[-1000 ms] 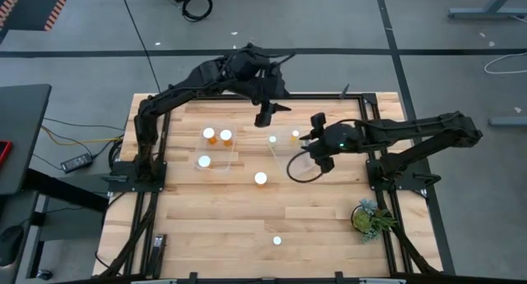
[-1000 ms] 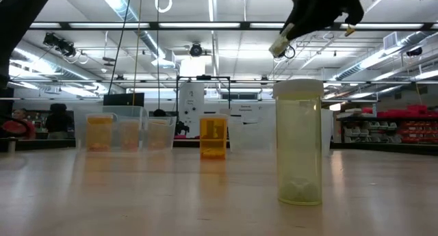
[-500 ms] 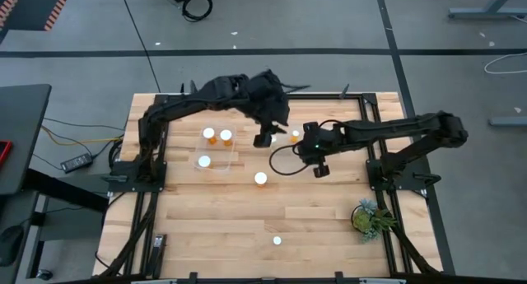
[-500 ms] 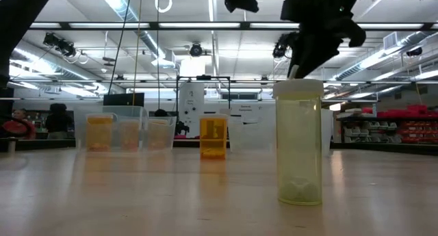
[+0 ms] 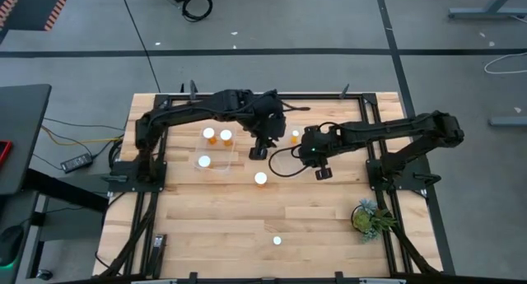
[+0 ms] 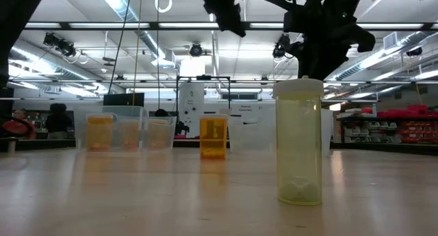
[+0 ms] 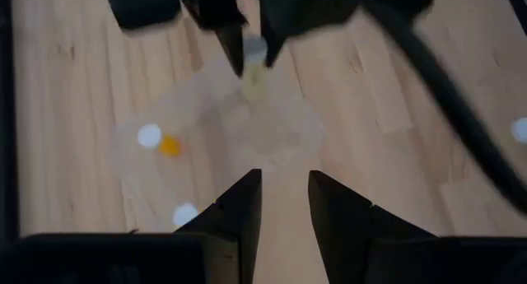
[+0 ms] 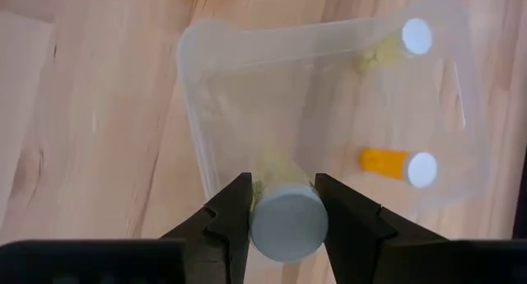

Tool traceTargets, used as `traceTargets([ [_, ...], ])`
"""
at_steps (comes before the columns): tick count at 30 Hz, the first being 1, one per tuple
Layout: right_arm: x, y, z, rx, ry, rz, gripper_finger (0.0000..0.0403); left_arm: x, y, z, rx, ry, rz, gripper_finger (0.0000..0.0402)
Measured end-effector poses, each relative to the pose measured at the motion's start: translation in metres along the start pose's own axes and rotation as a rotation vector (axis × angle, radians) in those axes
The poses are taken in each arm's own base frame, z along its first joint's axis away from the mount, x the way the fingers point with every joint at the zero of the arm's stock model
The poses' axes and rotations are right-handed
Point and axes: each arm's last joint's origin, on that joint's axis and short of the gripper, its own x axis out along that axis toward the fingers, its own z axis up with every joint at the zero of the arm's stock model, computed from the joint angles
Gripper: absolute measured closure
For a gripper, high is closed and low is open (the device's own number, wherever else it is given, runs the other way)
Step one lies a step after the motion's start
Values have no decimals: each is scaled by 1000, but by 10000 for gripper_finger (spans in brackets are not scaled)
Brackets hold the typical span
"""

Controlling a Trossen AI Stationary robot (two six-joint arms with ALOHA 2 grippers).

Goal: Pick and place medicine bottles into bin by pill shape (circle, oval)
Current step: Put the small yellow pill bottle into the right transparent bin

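My right gripper (image 8: 286, 210) is shut on a pale yellow medicine bottle with a white cap (image 8: 286, 220), above a clear bin (image 8: 247, 49) right of the table's middle (image 5: 284, 144). Two capped bottles lie in that bin, a yellowish one (image 8: 395, 45) and an orange one (image 8: 395, 165). My left gripper (image 7: 284, 202) is open and empty just left of that bin (image 5: 258, 151). Its wrist view shows my right gripper's held bottle (image 7: 254, 70) over the bin. Three bottles stand in a second clear bin (image 5: 216, 150) at the left. My right gripper pinches the bottle between its two fingers (image 8: 235, 210) at the sides of the top, right by the white cap (image 8: 286, 235). The fingers point down from above. The bottle hangs cap up, lifted clear above the bin; its body is mostly hidden behind the cap.
Two loose white-capped bottles stand on the wood, one near the middle (image 5: 261, 178) and one toward the near edge (image 5: 277, 240); the latter fills the low view (image 6: 298, 143). A small green plant (image 5: 368, 218) stands at the near right. A black frame (image 5: 156, 95) borders the table.
My right gripper has lowered the bottle toward the bin. My left gripper has come from the far edge toward the near edge, stopping just left of the same bin.
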Motion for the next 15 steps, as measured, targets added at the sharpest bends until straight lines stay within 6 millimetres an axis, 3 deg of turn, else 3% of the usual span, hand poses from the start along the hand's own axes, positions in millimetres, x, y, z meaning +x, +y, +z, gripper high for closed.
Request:
traceTargets([
  [5,0,0,-1,-14,8,2,267,0,-6,-24,-40,-3,28,292],
  [15,8,-13,1,16,-5,-24,267,-30,-32,-71,-101,-252,144,292],
])
